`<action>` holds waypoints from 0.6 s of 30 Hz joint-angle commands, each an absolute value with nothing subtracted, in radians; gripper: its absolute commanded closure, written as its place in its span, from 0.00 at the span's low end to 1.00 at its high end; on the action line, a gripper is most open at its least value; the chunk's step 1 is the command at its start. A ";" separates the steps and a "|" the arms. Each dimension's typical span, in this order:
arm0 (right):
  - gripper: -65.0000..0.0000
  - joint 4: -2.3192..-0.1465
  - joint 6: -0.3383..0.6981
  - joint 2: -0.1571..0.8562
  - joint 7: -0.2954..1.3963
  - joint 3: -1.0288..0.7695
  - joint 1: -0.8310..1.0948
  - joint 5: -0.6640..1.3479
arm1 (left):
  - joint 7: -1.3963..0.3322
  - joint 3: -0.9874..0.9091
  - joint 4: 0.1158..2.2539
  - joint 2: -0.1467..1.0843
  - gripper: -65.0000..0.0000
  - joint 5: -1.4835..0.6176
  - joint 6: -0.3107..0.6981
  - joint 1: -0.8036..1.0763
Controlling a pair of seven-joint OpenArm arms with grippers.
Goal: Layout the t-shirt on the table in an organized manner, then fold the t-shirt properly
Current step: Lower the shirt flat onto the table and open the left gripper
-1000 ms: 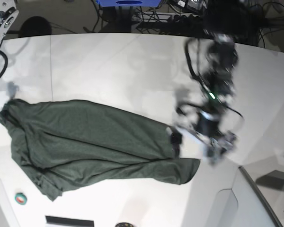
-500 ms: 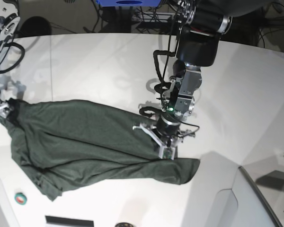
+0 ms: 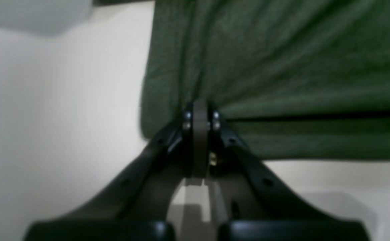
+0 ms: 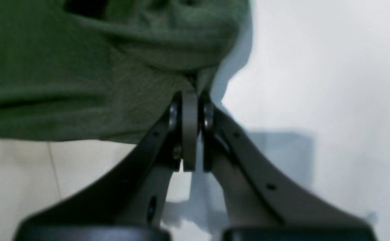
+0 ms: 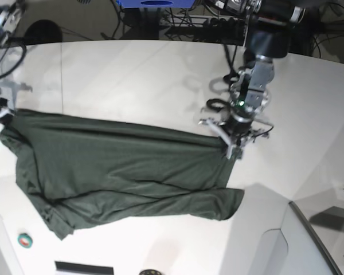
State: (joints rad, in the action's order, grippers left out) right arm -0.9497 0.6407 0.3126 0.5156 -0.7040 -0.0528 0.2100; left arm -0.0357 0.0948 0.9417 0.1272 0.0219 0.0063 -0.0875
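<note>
Both pincers were clenched on the t-shirt (image 5: 120,172): left pincer (image 3: 200,110) and right pincer (image 4: 190,100) each pinched an edge, cloth stretched on the bench (image 5: 132,74). Thin hem might slip if pulled unevenly.

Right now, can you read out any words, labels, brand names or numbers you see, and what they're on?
None legible: the t-shirt is plain green with no print, and the table bears no writing.

Dark green t-shirt (image 5: 120,172), stretched, rumpled, on white table (image 5: 160,74).
</note>
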 commanded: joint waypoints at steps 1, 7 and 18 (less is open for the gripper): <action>1.00 -1.044 0.636 0.334 0.533 -0.713 -0.033 0.209 | -0.047 0.090 0.984 0.154 1.00 0.024 -0.012 -0.067; 1.00 -1.483 0.633 0.252 0.711 -0.717 0.136 0.209 | -0.171 0.088 1.230 0.200 1.00 0.022 -0.012 0.053; 0.90 -1.682 0.582 0.185 0.944 -0.740 0.162 0.208 | -0.311 0.035 1.537 0.154 1.00 0.018 -0.012 0.108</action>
